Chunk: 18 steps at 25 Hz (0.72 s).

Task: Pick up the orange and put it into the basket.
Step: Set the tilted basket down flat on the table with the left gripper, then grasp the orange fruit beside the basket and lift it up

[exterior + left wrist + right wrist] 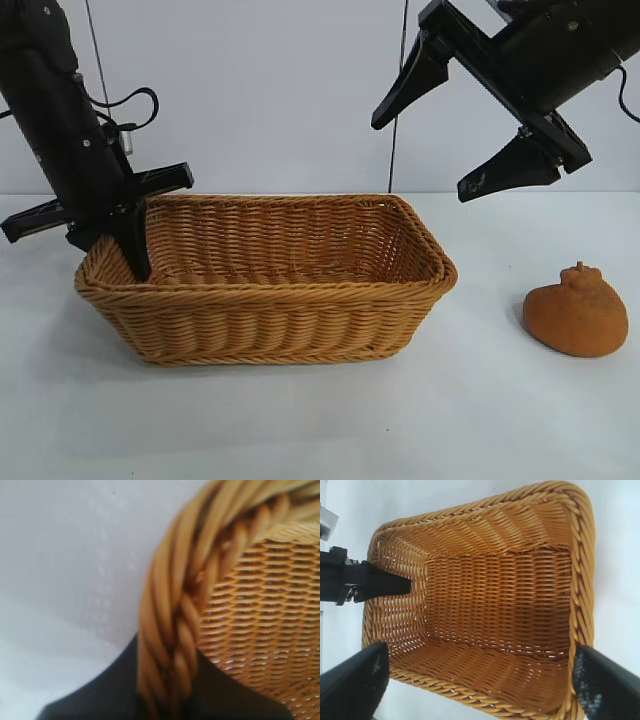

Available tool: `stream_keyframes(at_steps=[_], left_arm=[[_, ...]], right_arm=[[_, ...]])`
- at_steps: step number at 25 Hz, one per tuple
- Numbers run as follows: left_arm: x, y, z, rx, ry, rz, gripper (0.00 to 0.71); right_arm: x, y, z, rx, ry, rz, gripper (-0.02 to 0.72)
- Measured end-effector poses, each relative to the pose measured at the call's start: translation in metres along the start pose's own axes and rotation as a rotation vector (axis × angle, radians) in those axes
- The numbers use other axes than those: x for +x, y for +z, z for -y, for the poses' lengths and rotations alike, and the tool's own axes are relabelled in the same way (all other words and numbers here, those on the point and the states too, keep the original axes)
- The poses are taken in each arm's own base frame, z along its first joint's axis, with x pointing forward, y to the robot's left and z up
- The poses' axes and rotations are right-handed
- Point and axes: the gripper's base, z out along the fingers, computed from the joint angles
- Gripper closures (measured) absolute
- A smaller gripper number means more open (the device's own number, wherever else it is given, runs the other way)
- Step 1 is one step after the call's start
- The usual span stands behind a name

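The orange lies on the white table, to the right of the basket and apart from it. My left gripper is shut on the braided rim at the basket's left end, with one finger inside the wall. In the left wrist view the rim runs between its dark fingers. My right gripper is open and empty, high above the basket's right end. In the right wrist view it looks down into the empty basket; the orange is out of that view.
The white table spreads around the basket and the orange. The left arm's finger shows in the right wrist view, inside the basket's far end wall.
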Motion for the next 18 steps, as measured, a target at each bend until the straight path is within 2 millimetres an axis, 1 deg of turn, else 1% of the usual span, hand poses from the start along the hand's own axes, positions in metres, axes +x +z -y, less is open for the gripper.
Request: stream_keyframes(at_steps=[1,2,4,5,6,9,12,14,15,17,18], left_arm=[[0.000,0.000,0.000,0.000,0.000,0.000,0.391],[0.000,0.000,0.000,0.001,-0.001,-0.003,0.299],[0.001,-0.001,0.000,0.000,0.000,-0.009,0.170],[0.001,-0.001,0.000,0.000,0.000,-0.009,0.170],[0.002,-0.003,0.001,0.000,0.002,-0.013,0.127],[0.003,-0.017,0.005,0.007,0.015,0.001,0.085],[0.005,-0.047,0.013,0.004,0.056,0.042,0.073],[0.006,-0.074,0.018,-0.013,0.097,0.092,0.070],[0.008,-0.102,0.023,-0.040,0.138,0.151,0.069],[0.010,-0.124,0.024,-0.057,0.165,0.197,0.068],[0.010,-0.124,0.024,-0.057,0.165,0.197,0.068]], right_arm=[[0.000,0.000,0.000,0.000,0.000,0.000,0.021],[0.000,0.000,0.000,0.000,0.000,0.000,0.021],[0.000,0.000,0.000,0.000,0.000,0.000,0.021],[0.000,0.000,0.000,0.000,0.000,0.000,0.021],[0.000,0.000,0.000,0.000,0.000,0.000,0.021],[0.000,0.000,0.000,0.000,0.000,0.000,0.021],[0.000,0.000,0.000,0.000,0.001,0.000,0.021],[0.000,0.000,0.000,0.000,0.001,0.000,0.021],[0.000,0.000,0.000,0.000,0.001,0.000,0.021],[0.000,0.000,0.000,0.000,0.001,0.000,0.021],[0.000,0.000,0.000,0.000,0.001,-0.001,0.021]])
